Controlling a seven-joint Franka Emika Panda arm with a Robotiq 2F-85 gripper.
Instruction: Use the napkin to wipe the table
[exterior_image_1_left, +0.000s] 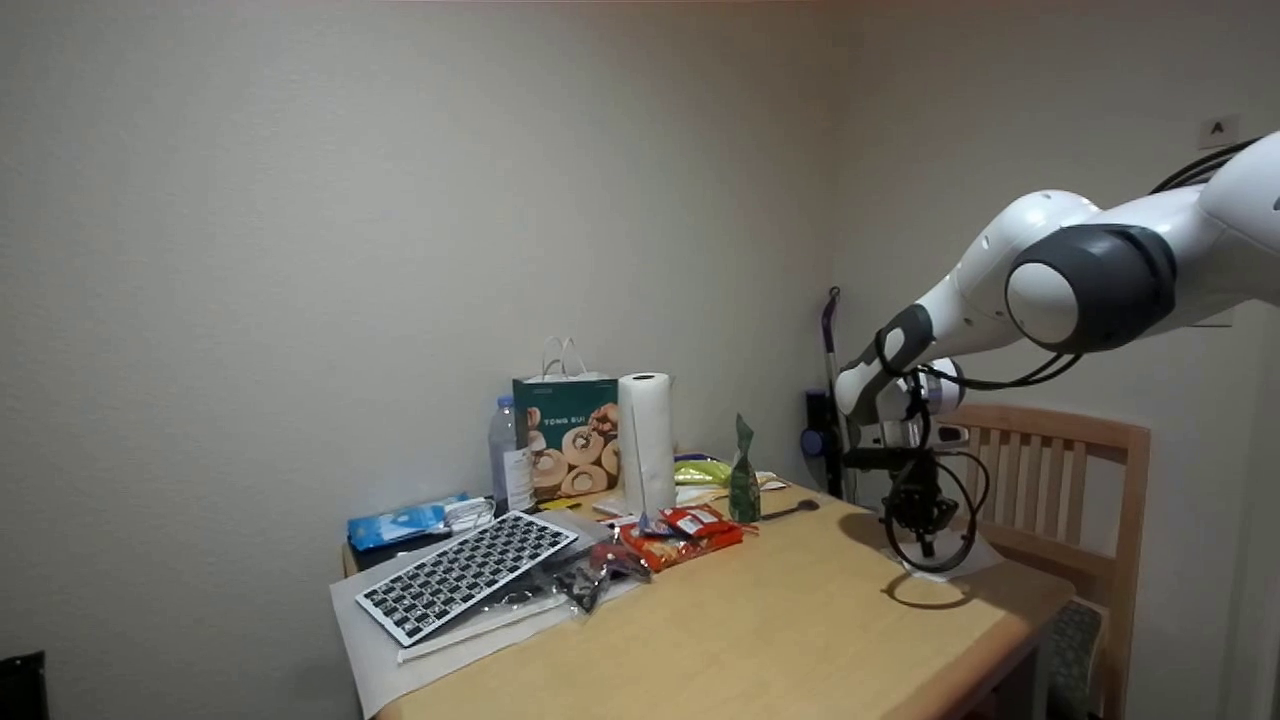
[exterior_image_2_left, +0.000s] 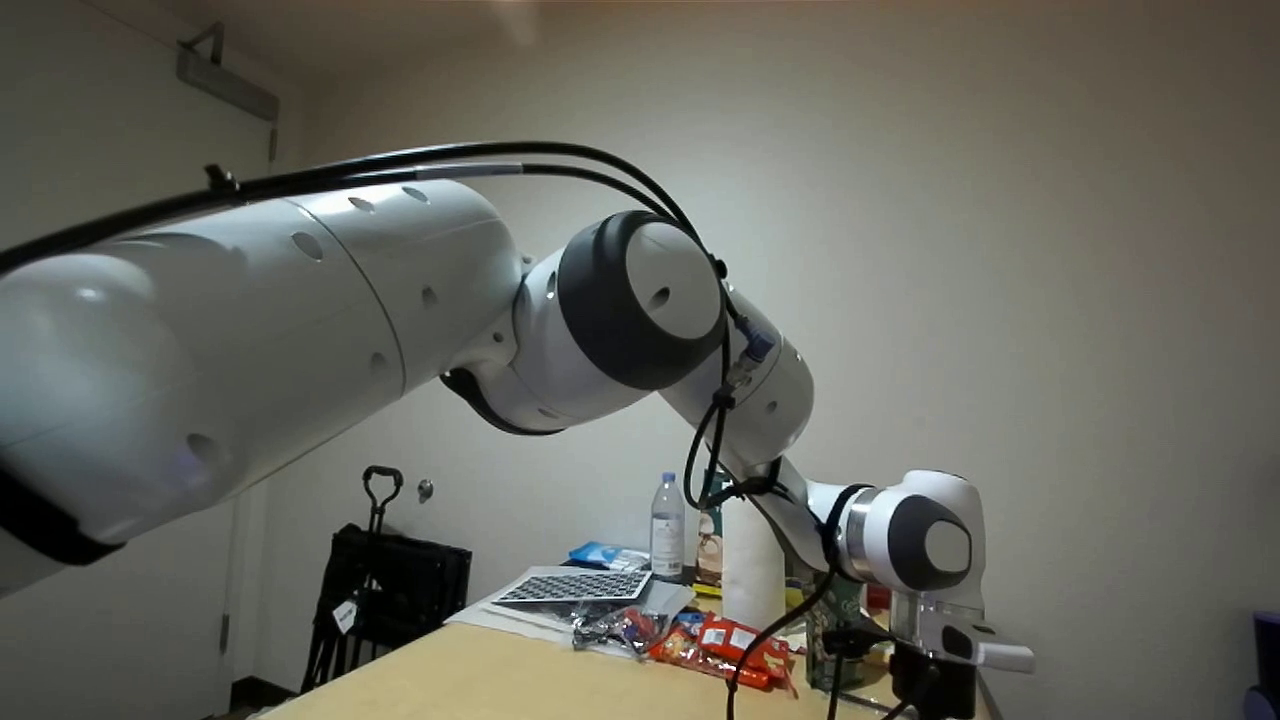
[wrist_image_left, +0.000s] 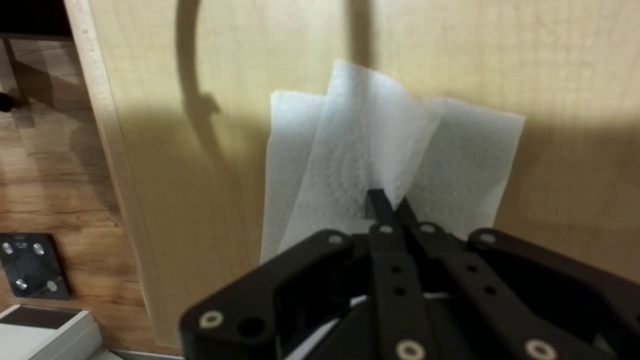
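In the wrist view the white paper napkin (wrist_image_left: 340, 150) lies spread in overlapping folds on the light tan table (wrist_image_left: 280, 40). My gripper (wrist_image_left: 393, 204) is shut, with a raised crease of the napkin pinched between its fingertips. The napkin's lower part is hidden behind the black jaws. An exterior view shows the gripper (exterior_image_1_left: 927, 546) pointing down close to the table (exterior_image_1_left: 780, 630), over the napkin (exterior_image_1_left: 975, 558) near the end by the chair. In an exterior view the fingertips fall below the picture's edge, and the napkin is out of sight there.
A paper-towel roll (exterior_image_1_left: 647, 440), red snack bags (exterior_image_1_left: 690, 535), a green bag (exterior_image_1_left: 743, 480), a dark spoon (exterior_image_1_left: 795, 509), a bottle (exterior_image_1_left: 510, 460) and a keyboard (exterior_image_1_left: 465, 575) occupy the table's back and far side. A slat-backed chair (exterior_image_1_left: 1130, 520) stands beside the table edge.
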